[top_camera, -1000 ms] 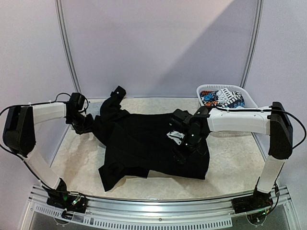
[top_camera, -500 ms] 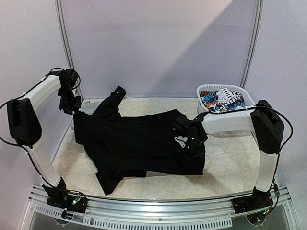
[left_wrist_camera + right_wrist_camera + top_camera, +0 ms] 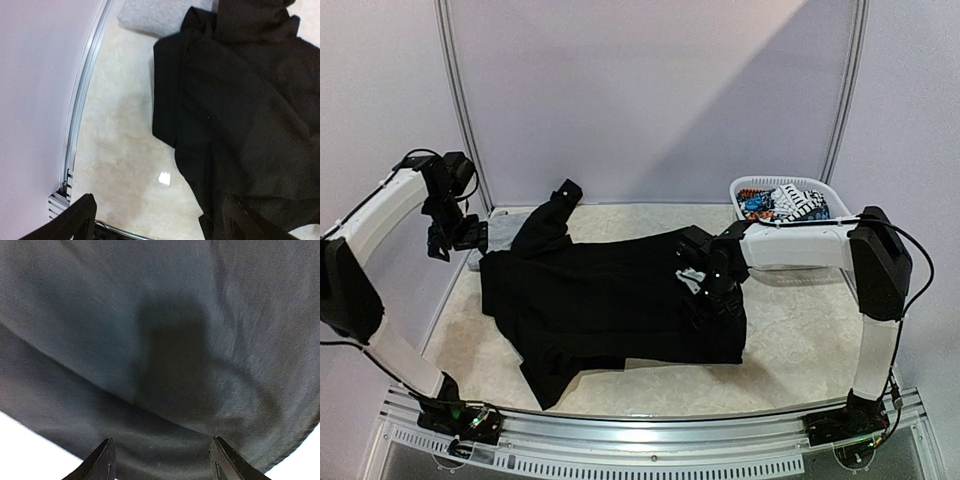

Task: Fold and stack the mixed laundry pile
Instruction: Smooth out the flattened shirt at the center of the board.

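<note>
A large black long-sleeved garment (image 3: 610, 300) lies spread across the table, one sleeve reaching to the back (image 3: 563, 195). A light grey top (image 3: 500, 232) peeks out at its far left corner. My left gripper (image 3: 455, 238) hangs open above the table's left edge, apart from the cloth. In the left wrist view its gripper (image 3: 160, 225) has bare table between the fingers, with the black garment (image 3: 240, 100) to the right and the grey top (image 3: 155, 17) at the top. My right gripper (image 3: 705, 290) is low over the garment's right part. In the right wrist view the gripper (image 3: 162, 460) stands open with black cloth (image 3: 165, 340) filling the view.
A white laundry basket (image 3: 745, 185) at the back right holds a printed piece (image 3: 785, 205). A metal frame post (image 3: 460, 110) and rail (image 3: 82, 100) run close by the left arm. Bare marbled table (image 3: 800, 330) shows to the right of the garment.
My left gripper pulled the garment's left edge up and leftward, then opened and let it drop flat. The right gripper stayed over the garment's right side.
</note>
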Tool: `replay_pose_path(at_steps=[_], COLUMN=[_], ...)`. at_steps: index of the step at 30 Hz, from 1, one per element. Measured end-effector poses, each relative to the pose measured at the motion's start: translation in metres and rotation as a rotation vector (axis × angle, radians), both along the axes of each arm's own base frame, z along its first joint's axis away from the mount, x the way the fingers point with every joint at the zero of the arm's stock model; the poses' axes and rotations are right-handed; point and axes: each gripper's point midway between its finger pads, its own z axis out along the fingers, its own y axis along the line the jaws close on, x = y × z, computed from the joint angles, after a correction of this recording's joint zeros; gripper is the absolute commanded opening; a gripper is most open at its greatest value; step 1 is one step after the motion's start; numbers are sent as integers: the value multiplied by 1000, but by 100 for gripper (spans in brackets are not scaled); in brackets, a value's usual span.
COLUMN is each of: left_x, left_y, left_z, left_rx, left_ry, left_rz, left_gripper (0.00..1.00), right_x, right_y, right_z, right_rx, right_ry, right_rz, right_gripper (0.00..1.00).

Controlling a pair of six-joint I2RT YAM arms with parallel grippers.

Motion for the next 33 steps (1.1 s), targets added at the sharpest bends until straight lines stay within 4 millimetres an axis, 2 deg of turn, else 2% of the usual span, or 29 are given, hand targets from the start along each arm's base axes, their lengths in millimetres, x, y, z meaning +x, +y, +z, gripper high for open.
replay_pose_path(at_steps=[4, 8, 13, 16, 20, 22, 27, 33], left_x=[-49, -86, -135, -169, -204, -213, -224, -208], left_y=[-21, -47, -80, -97, -110, -115, -125, -135], left_z=[-10, -26, -43, -62, -91, -104, -136, -153], left_rx=[-51, -113, -243, -312, -368, -388, -430, -467], left_ry=[38, 81, 130, 207, 318, 344, 360, 282], left_rz=[-12, -47, -106, -143, -151, -150, -144, -119], left_gripper=[79, 68, 61, 56, 48, 45, 46, 43], right_x=[9, 12, 3, -4, -7, -6, -11, -14], right_y=[10, 13, 5, 0, -3, -2, -8, -14], right_z=[32, 53, 45, 32, 28, 28, 26, 33], right_rx=[72, 133, 140, 126, 121, 123, 118, 124], right_ry=[-66, -120, -116, -93, -84, -85, -80, -96], right_rz=[5, 4, 7, 7, 7, 6, -5, -15], right_gripper=[65, 66, 66, 66, 66, 66, 66, 65])
